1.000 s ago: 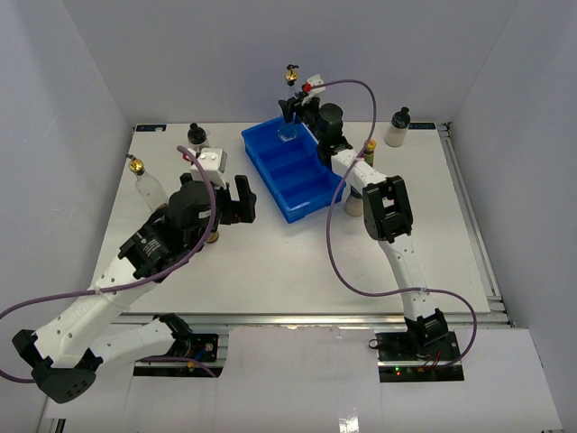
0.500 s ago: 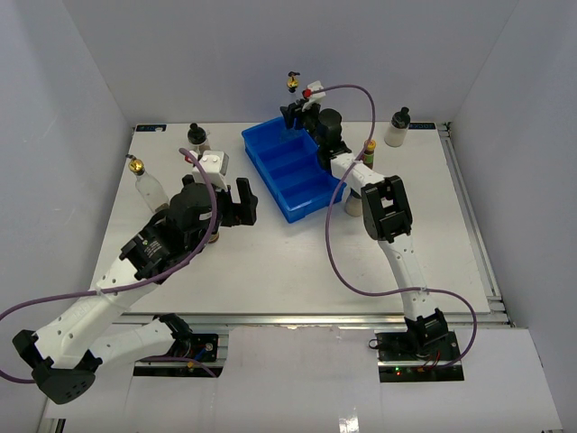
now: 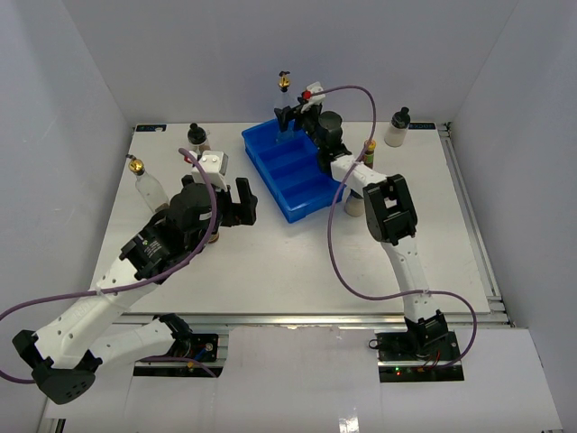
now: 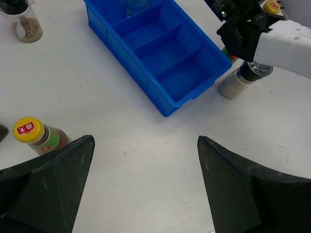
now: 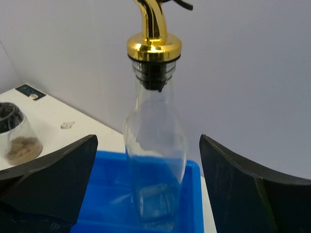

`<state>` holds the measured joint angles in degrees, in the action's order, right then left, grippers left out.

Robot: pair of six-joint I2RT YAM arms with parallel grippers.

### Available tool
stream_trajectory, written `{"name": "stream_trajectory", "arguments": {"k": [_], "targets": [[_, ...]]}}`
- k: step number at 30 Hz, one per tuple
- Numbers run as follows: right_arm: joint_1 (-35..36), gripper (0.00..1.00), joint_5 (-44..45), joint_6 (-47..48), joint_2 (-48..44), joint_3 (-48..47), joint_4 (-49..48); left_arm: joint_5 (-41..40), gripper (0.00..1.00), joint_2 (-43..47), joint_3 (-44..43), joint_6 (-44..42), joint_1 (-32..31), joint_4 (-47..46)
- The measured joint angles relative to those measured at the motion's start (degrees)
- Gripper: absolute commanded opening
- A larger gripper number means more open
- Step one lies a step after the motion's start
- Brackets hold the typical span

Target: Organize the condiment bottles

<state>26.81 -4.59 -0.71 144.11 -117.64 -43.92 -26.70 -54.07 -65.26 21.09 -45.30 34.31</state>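
A tall clear bottle (image 5: 155, 141) with a gold spout (image 3: 285, 81) stands upright in the far compartment of the blue tray (image 3: 311, 198). My right gripper (image 3: 291, 115) is open around it, with both fingers clear of the glass. My left gripper (image 4: 146, 138) hangs open over bare table, left of the tray (image 4: 184, 82). Close to its left finger stands a sauce bottle (image 4: 36, 136) with a yellow cap. A second clear bottle (image 3: 144, 185) is at the far left. Another yellow-capped sauce bottle (image 3: 369, 149) and a black-capped jar (image 4: 240, 80) stand by the right arm.
A black-capped jar (image 3: 196, 137) with brown contents sits at the back left. A white black-capped bottle (image 3: 398, 127) stands at the back right. The tray's middle and near compartments hold nothing. The right arm's purple cable (image 3: 338, 262) loops over the table's right half.
My right gripper has opened and let go of the clear bottle, which now stands in the far compartment. The left arm has not moved.
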Motion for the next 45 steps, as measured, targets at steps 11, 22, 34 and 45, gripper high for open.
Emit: {"name": "stream_trajectory", "arguments": {"k": [11,22,34,45], "targets": [[0.09,0.94,4.52,-3.42,-31.13,32.51,2.02,-1.14,0.95,-9.47,-9.11,1.15,8.95,2.63],[0.1,0.95,9.5,-16.83,-61.11,36.91,42.6,-1.16,0.91,-12.02,-16.25,7.87,28.92,9.76],[0.12,0.96,-1.22,-20.52,-85.45,59.25,54.67,2.4,0.83,-12.7,-6.3,13.06,49.51,11.56],[0.2,0.93,-4.22,-17.76,-88.6,62.29,52.34,2.26,0.81,-20.13,-4.74,13.27,49.85,5.39]]}}
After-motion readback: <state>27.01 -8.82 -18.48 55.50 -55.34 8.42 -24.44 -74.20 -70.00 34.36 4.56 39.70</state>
